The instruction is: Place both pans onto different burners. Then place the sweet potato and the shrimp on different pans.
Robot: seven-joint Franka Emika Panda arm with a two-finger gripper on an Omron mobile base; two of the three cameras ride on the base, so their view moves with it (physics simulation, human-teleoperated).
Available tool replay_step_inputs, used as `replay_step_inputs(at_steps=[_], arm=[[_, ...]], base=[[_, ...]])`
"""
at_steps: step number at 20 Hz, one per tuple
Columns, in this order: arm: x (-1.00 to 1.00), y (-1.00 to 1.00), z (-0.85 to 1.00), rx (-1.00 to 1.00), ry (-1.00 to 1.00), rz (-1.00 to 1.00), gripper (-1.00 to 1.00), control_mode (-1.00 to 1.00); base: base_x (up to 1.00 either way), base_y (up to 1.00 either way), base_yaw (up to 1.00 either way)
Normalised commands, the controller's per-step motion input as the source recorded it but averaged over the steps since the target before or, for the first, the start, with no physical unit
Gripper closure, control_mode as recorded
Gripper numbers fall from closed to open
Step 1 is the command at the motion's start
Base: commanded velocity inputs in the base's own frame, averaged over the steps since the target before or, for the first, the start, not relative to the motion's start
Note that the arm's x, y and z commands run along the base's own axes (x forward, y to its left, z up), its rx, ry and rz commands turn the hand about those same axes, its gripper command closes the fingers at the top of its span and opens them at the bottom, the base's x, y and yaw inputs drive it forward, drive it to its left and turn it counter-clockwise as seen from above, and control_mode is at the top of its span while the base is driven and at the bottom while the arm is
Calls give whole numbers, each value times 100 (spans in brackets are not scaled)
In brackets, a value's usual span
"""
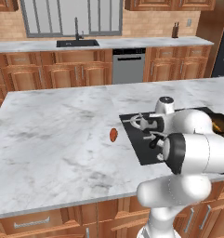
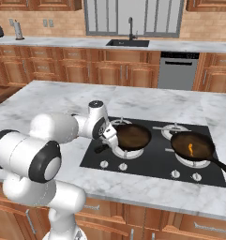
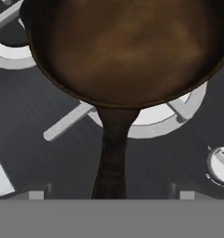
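The sweet potato (image 1: 113, 135) lies alone on the marble island (image 1: 53, 139), just off the cooktop's (image 2: 147, 166) left edge and well apart from everything else; going right, the left pan (image 2: 132, 136) sits on the near-left burner (image 2: 121, 150), its handle (image 3: 112, 153) pointing back toward the cooktop's left edge; the gripper (image 3: 111, 194) hangs right over that handle with its tips (image 3: 36, 195) spread wide on either side of it, touching nothing, so the pan is set down and let go; farther right, the right pan (image 2: 193, 146) rests on the near-right burner (image 2: 199, 161) with the shrimp (image 2: 190, 149) already inside it, a small bright orange curl near the middle; the two back burners look bare. Judging from this, both pans and the shrimp are done and the sweet potato is what remains; the step in hand is to clear the handle and go and fetch it. To do that well, the hand should lift straight up first, so neither finger drags the handle and turns the pan off its grate; then swing left across the cooktop edge, high enough to miss the pan rim. The sweet potato is an oval lump and may roll, so the fingers should close across its short width, near the middle, from directly above; it belongs in the left pan, the bare one, not beside the shrimp.
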Motion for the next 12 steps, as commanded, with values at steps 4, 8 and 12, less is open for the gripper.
replay_step_inputs(at_steps=[4, 8, 12], arm=[[2, 33, 72, 0, 6, 5, -100, -100], [24, 51, 50, 0, 17, 15, -100, -100], [33, 53, 23, 0, 20, 17, -100, -100]], base=[[0, 0, 0], [0, 0, 0], [0, 0, 0]])
